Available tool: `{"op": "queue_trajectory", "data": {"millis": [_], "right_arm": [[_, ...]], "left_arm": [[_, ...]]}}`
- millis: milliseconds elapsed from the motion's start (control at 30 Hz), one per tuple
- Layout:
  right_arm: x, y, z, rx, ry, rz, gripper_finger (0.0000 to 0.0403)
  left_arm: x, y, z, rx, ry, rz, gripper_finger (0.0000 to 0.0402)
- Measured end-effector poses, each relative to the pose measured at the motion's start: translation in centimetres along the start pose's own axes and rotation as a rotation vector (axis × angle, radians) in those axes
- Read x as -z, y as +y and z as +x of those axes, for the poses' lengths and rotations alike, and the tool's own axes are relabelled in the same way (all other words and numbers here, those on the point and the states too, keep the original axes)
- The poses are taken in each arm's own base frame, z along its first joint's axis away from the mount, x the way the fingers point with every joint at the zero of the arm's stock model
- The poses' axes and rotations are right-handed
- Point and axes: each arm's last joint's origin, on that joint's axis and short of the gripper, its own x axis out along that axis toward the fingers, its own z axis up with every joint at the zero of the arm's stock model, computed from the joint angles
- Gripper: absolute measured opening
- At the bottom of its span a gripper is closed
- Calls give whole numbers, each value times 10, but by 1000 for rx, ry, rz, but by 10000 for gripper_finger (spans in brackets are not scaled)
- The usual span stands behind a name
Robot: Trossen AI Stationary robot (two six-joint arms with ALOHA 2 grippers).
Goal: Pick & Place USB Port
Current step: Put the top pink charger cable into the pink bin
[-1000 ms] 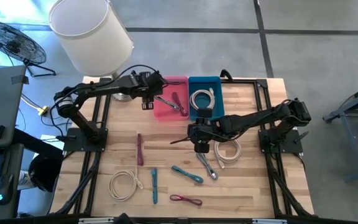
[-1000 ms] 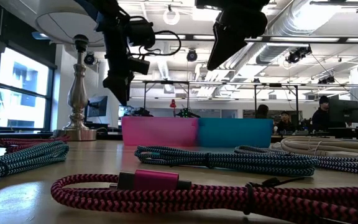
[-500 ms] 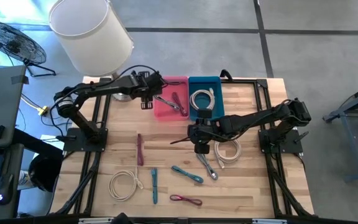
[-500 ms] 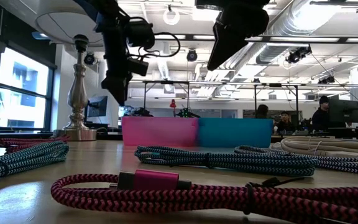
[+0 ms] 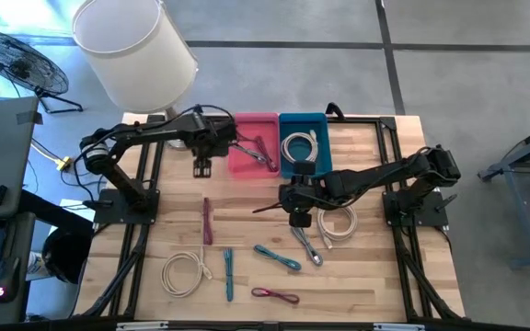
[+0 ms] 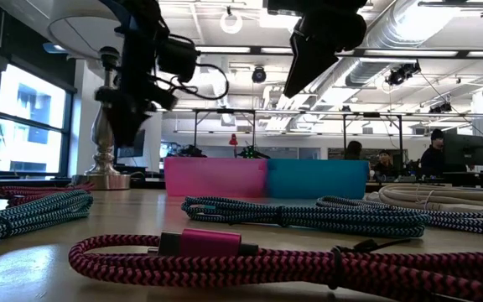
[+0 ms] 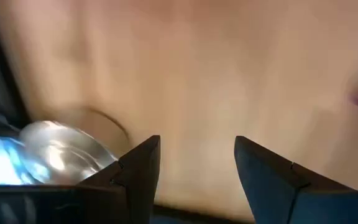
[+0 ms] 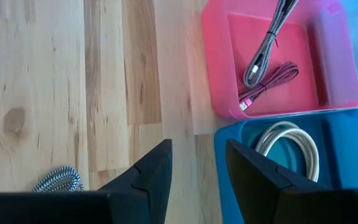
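Several coiled USB cables lie on the wooden table: a maroon one (image 5: 206, 222), a white coil (image 5: 184, 273), two teal ones (image 5: 228, 273) (image 5: 277, 256), a grey one (image 5: 306, 245), a white one (image 5: 337, 222) and a red one (image 5: 274, 295). The pink bin (image 5: 247, 164) holds a grey and a red cable (image 8: 272, 74); the blue bin (image 5: 323, 124) holds a white coil (image 8: 291, 140). My left gripper (image 5: 201, 167) (image 7: 197, 140) hangs open over bare wood just left of the pink bin. My right gripper (image 5: 290, 198) (image 8: 197, 152) stands open above the table's middle, near side of the bins.
A lamp with a white shade (image 5: 134, 46) stands at the table's far left; its metal base (image 7: 61, 149) is close beside my left gripper. The two bins sit side by side at the far edge. Bare wood lies between the bins and the loose cables.
My left gripper has swung from above the pink bin's left edge toward the table's left and a little nearer, tipping to point more steeply down. It stays open. My right arm has kept still.
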Motion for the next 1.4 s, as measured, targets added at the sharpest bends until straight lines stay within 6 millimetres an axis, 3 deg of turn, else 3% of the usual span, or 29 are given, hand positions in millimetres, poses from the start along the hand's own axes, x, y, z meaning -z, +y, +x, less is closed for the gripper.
{"op": "queue_trajectory", "data": {"millis": [333,633,767,900,1033,1200,1400], "right_arm": [[0,0,0,5,0,-17,142],[11,0,-1,-17,104,-80,142],[19,-2,-2,42,177,-102,142],[21,-2,-4,101,196,-125,142],[21,0,-5,102,191,-151,142],[22,5,-7,92,185,-189,142],[24,12,-11,81,190,-244,142]], "left_arm": [[-3,-63,-15,210,75,-36,200],[-2,-152,-35,124,66,-85,200],[8,-192,-43,40,6,-199,200],[16,-220,-48,-28,-109,-379,200],[22,-234,-52,-92,-234,-540,200],[24,-233,-50,-129,-275,-682,200],[32,-230,-24,-145,-176,-763,200]]}}
